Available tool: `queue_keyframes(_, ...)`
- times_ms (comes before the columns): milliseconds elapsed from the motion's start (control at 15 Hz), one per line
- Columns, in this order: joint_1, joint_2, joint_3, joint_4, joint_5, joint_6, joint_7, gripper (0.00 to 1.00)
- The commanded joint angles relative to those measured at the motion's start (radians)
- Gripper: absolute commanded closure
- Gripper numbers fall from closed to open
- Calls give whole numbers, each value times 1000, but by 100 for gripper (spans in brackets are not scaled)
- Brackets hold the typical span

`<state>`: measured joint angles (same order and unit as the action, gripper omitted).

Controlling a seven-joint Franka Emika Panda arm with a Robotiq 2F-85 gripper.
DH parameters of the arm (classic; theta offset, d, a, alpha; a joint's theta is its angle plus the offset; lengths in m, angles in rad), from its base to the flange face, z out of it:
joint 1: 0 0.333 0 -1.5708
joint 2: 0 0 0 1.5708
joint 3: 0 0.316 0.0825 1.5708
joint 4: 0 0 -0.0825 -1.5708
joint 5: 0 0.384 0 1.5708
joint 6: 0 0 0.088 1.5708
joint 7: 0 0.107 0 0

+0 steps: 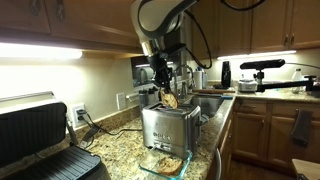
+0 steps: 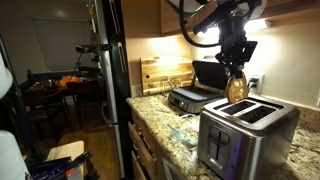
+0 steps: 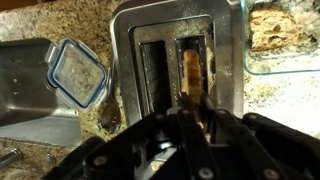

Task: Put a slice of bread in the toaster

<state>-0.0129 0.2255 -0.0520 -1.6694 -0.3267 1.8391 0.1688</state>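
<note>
Wrist view: my gripper is clamped on the slice of bread, which hangs edge-on over one slot of the toaster. Lowered at a tilt, I judge, its bottom corner could catch the slot's rim and twist out of my grip.

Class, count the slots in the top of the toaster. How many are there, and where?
2, side by side in the toaster top: one empty-looking slot, and the other slot directly under the slice of bread, in the wrist view.
</note>
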Motion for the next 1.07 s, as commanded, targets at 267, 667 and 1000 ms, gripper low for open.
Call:
queue_keyframes(267,7,2,-4,23,-1,-20,11,36)
queue_keyframes(667,12,-27,2,12,6,-11,23,0)
queue_keyframes(1000,14,-15,7,29,8,-4,11,0)
